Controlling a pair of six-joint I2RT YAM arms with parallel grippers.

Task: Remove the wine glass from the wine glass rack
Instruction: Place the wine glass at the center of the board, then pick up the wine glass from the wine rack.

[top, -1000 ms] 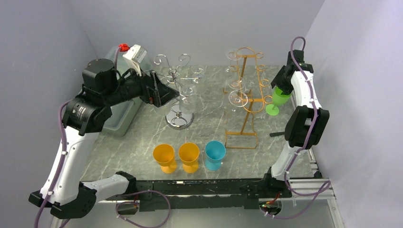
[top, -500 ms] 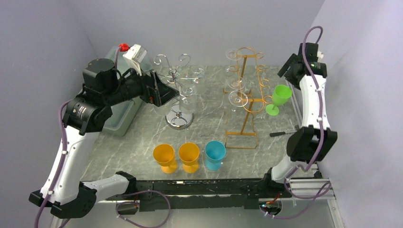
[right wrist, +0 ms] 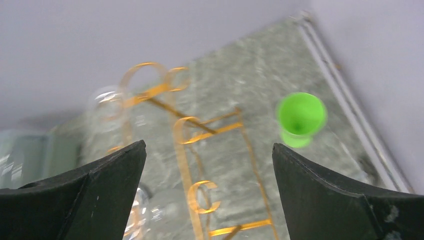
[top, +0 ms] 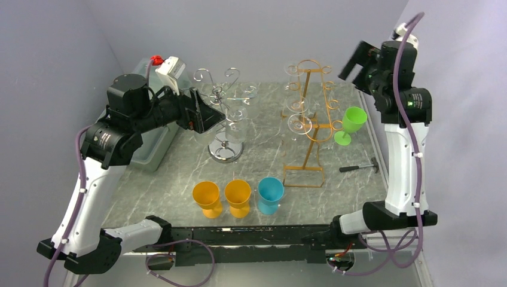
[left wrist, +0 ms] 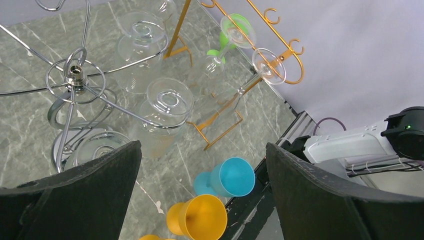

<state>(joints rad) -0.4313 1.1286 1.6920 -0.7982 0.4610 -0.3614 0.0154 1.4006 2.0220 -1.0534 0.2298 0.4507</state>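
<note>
The green wine glass [top: 352,123] stands upright with its foot on the table [top: 263,156], just right of the orange rack [top: 317,133]. The right tool [right wrist: 208,145] hangs high above it, spread wide and empty. The left tool [left wrist: 202,146] is also spread and empty, beside the silver stand [top: 226,149] carrying clear glasses [left wrist: 167,102].

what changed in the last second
The right gripper came off the green wine glass and rose up and back; it is now open and empty, high above the table. The glass stands in the same spot, right of the gold rack. The left gripper, open by the silver rack, did not move.
</note>
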